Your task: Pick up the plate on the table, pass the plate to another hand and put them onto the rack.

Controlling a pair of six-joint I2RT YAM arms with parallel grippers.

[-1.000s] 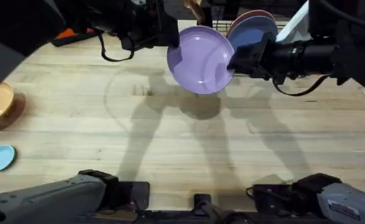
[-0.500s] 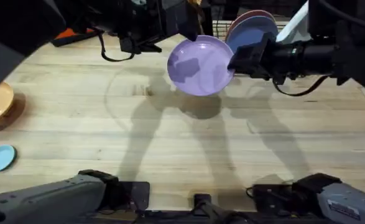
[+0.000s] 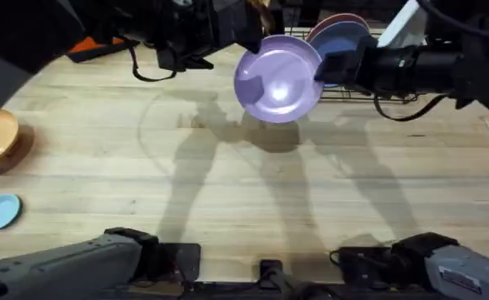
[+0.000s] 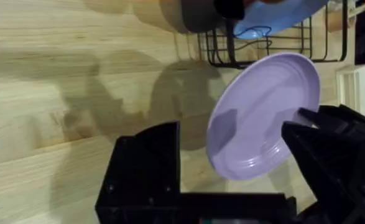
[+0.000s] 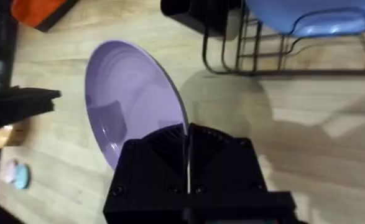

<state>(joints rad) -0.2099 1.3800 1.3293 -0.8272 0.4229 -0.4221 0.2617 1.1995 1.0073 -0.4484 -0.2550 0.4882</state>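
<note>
No text, label, brand or number can be read on anything here.

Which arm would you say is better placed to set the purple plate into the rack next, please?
The right. Its gripper is shut on the rim of the plate, which hangs beside the rack; the left gripper has its jaws open, off the plate.

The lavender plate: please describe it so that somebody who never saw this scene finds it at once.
At the table's far edge stands the black wire rack. In front of it the right gripper holds the plate by its rim above the wood. It is lavender and airborne; the blue and pink plates sit in the rack.
</note>
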